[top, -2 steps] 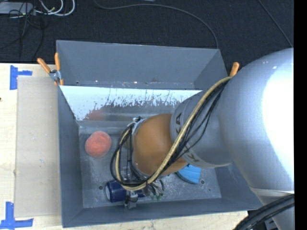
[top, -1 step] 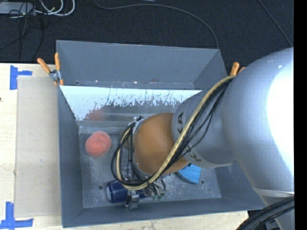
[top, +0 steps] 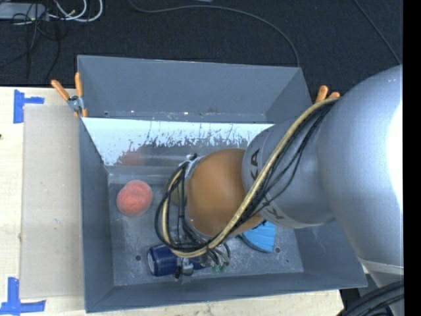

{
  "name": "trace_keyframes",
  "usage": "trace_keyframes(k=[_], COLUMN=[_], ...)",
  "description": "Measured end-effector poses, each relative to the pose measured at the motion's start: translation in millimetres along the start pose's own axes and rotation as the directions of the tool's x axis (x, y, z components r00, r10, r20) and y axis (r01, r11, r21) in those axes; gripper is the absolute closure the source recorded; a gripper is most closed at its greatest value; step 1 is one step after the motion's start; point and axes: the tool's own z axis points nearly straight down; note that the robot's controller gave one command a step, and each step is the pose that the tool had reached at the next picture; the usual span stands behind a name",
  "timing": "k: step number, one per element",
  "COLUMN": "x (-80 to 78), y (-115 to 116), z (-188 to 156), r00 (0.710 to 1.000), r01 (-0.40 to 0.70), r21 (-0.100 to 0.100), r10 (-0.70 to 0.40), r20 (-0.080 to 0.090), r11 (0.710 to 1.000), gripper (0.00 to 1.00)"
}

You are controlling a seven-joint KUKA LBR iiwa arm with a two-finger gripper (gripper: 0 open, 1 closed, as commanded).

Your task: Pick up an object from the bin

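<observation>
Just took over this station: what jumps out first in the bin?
The silver arm with its orange wrist cover reaches over the bin's right and middle. An orange-red ball lies alone at the left, and a dark blue cylinder sits by the front wall.

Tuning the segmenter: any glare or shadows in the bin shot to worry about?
Camera view: a bright glare band runs across the bin back wall; the arm hides part of a blue disc; the red ball is evenly lit; the blue can sits dim by the front wall.
</observation>
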Motion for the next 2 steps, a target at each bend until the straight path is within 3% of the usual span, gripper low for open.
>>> trace_keyframes(k=[2], x=[-0.3], y=[0], z=[-34], r00=[1.0], r01=[0.0], r21=[-0.001], r10=[0.0], r20=[0.002], r11=[1.0], gripper=[1.0])
